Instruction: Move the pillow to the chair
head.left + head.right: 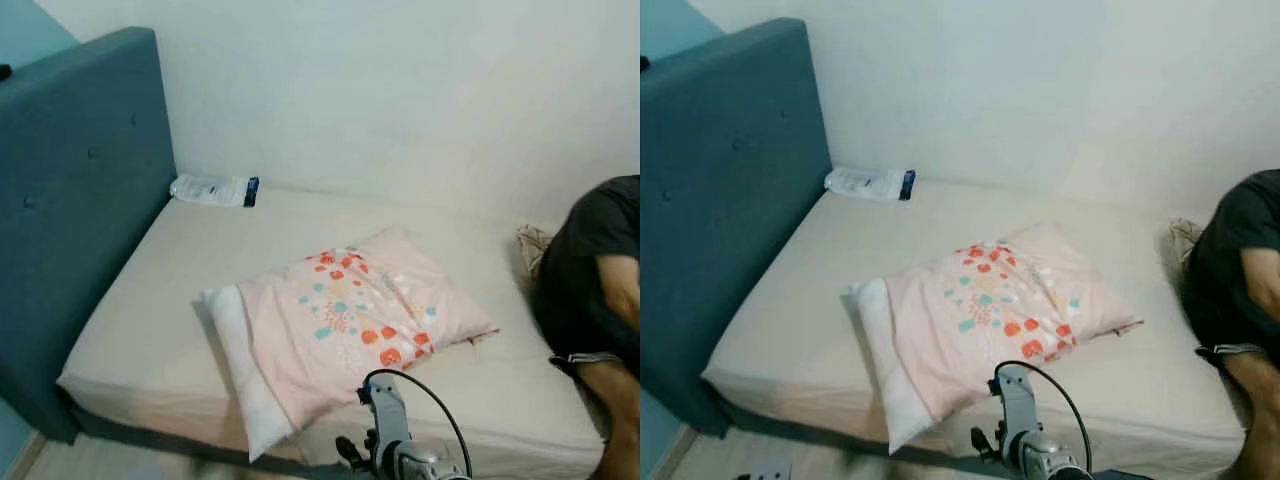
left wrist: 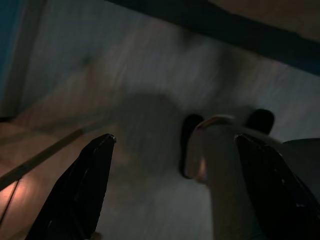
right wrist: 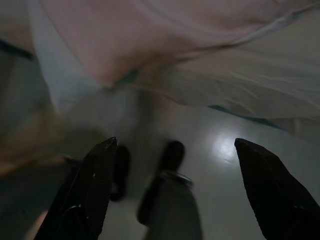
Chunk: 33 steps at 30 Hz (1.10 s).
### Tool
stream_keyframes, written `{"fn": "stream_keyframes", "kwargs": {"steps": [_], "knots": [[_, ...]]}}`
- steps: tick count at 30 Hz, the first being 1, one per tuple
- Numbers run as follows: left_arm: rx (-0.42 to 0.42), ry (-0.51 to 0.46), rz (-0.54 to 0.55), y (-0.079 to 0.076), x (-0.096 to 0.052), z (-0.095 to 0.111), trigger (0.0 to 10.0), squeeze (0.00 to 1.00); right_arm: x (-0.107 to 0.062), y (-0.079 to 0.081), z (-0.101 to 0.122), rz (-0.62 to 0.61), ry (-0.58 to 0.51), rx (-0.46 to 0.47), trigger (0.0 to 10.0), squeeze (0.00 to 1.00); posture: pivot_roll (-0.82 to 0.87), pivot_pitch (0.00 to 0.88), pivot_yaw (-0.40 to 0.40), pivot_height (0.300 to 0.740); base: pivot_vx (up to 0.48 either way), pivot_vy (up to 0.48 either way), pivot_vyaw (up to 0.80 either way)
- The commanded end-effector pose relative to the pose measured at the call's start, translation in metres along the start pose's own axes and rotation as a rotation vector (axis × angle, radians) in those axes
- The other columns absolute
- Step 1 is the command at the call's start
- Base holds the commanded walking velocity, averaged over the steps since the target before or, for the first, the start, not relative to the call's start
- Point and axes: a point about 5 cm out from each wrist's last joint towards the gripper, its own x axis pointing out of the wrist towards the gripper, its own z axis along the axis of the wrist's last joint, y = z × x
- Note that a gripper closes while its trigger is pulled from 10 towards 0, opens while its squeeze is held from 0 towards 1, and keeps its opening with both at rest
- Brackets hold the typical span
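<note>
Across the bed (image 1: 150,330) lies the pillow (image 1: 345,315), pink with orange and teal spots, one white corner overhanging the near edge. Both grippers hang low, right gripper (image 3: 172,187) and left gripper (image 2: 170,185) spread wide, empty. Risk: a one-sided pinch lets the soft pillow sag and slip.

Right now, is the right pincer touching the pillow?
Apart. In the right wrist view the open right pincer hangs over the floor, with the pillow on the bed well ahead of its fingertips and a plain gap between them.
</note>
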Motion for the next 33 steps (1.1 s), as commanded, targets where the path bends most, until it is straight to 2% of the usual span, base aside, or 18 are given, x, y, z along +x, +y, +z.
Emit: {"fn": "stream_keyframes", "kwargs": {"steps": [1, 4, 6, 11, 21, 33], "knots": [[-0.005, 0.059, -0.008, -0.003, -0.004, -0.016, 10.0, 0.0, 0.0, -0.001, 0.009, 0.002, -0.043, 0.05, 10.0, 0.0, 0.11, 0.052, -0.131, 0.74, 0.0, 0.0, 0.0], [0.005, 0.062, -0.022, -0.003, -0.005, -0.018, 10.0, 0.0, 0.001, 0.002, 0.042, 0.044, -0.157, 0.142, 10.0, 0.0, 0.11, 0.058, -0.126, 0.74, 0.0, 0.0, 0.0], [0.016, 0.062, -0.014, -0.001, -0.005, -0.018, 10.0, 0.0, 0.001, 0.005, 0.058, 0.067, -0.209, 0.166, 10.0, 0.0, 0.11, 0.059, -0.124, 0.74, 0.0, 0.0, 0.0], [-0.016, 0.044, 0.019, 0.005, -0.003, -0.013, 10.0, 0.0, 0.0, 0.012, 0.082, 0.104, -0.288, 0.196, 10.0, 0.0, 0.11, 0.063, -0.12, 0.74, 0.0, 0.0, 0.0], [-0.015, 0.031, 0.016, 0.004, -0.002, -0.008, 10.0, 0.0, 0.0, 0.018, 0.089, 0.132, -0.317, 0.217, 10.0, 0.0, 0.12, 0.064, -0.123, 0.74, 0.0, 0.0, 0.0], [0.005, 0.057, 0.009, 0.003, -0.004, -0.015, 10.0, 0.0, -0.002, 0.006, 0.089, 0.086, -0.329, 0.248, 10.0, 0.0, 0.12, 0.05, -0.13, 0.74, 0.0, 0.0, 0.0]]}}
